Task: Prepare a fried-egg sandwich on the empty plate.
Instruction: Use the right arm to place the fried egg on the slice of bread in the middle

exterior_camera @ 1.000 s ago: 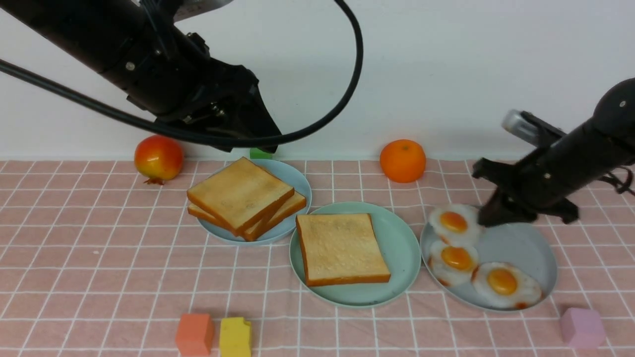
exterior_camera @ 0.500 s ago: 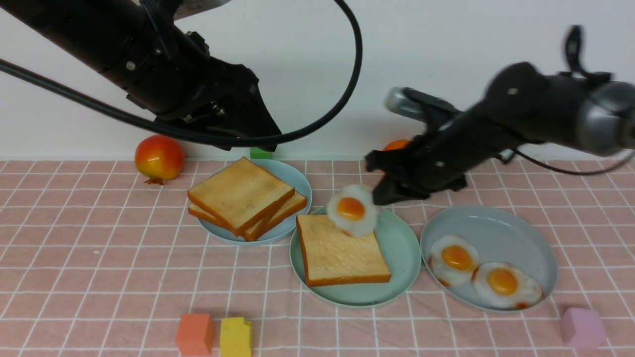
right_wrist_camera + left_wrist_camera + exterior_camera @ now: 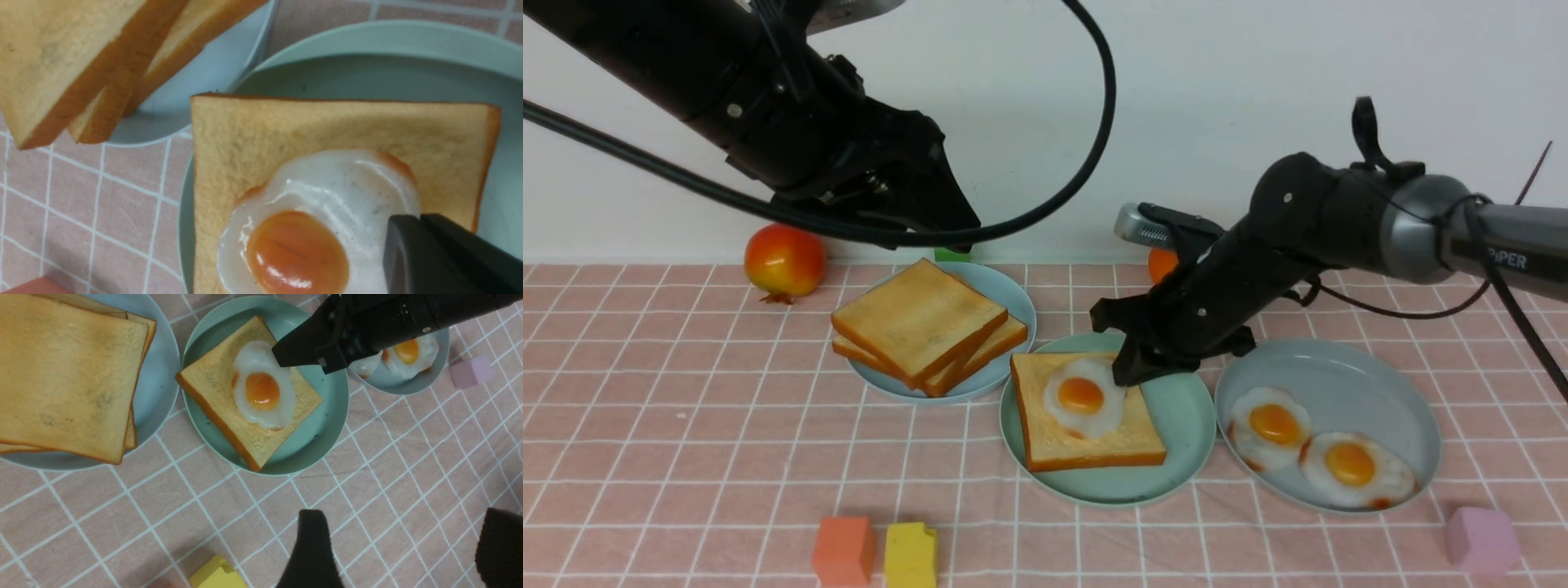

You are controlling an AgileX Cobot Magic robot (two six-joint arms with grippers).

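The mint-green plate [image 3: 1180, 445] sits mid-table with one toast slice [image 3: 1094, 441] on it. A fried egg [image 3: 1082, 396] lies on that toast. My right gripper [image 3: 1131, 371] is low over the plate's back right, shut on the egg's white edge; the right wrist view shows its jaws [image 3: 421, 222] pinching the white [image 3: 327, 192]. My left gripper [image 3: 952, 229] hangs high over the back of the toast plate, open and empty, fingers [image 3: 312, 547] wide apart. Two or more toast slices [image 3: 919, 322] are stacked on a pale blue plate [image 3: 1013, 298].
Two more fried eggs [image 3: 1270, 425] [image 3: 1352, 465] lie on the blue-grey plate [image 3: 1372, 392] at right. A red fruit [image 3: 784, 260] and a half-hidden orange [image 3: 1162, 263] stand at the back. Orange [image 3: 843, 550], yellow [image 3: 910, 555] and lilac [image 3: 1480, 539] cubes sit near the front edge.
My right gripper lifted one egg off the right plate, carried it leftwards and lowered it onto the toast on the mint-green plate. The left arm has stayed still.
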